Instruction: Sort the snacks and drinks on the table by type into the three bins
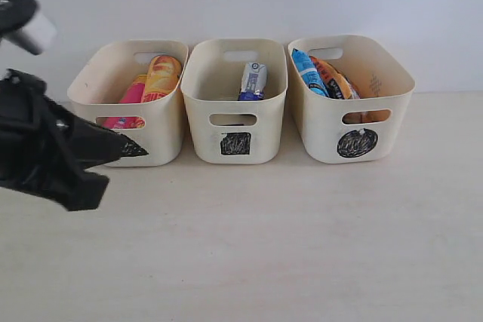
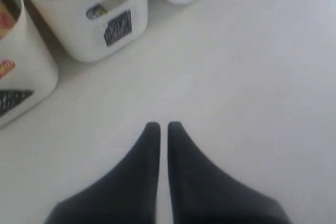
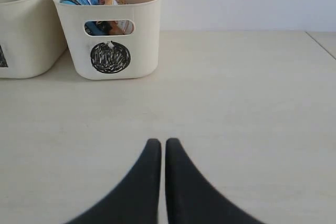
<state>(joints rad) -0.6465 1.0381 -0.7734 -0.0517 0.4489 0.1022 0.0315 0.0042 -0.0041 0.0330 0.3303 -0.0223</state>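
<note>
Three cream bins stand in a row at the back of the table (image 1: 302,246). The triangle bin (image 1: 162,122) holds a pink tube (image 1: 133,94) and a yellow-orange tube (image 1: 161,77). A white-and-blue pack (image 1: 253,79) stands in the square bin (image 1: 200,122). Inside the circle bin (image 1: 313,130) lean a blue bag (image 1: 307,72) and an orange bag (image 1: 332,79). My left gripper (image 1: 140,148) is shut and empty, its tip in front of the triangle bin, covering part of the mark. My right gripper (image 3: 163,141) is shut and empty over bare table, well back from the circle bin (image 3: 142,35).
My black left arm (image 1: 45,148) fills the left edge of the exterior view. In the left wrist view the left gripper (image 2: 163,125) points at bare table beside the square bin (image 2: 79,43). A pale wall rises behind the bins. The table's far corner (image 3: 321,39) shows in the right wrist view.
</note>
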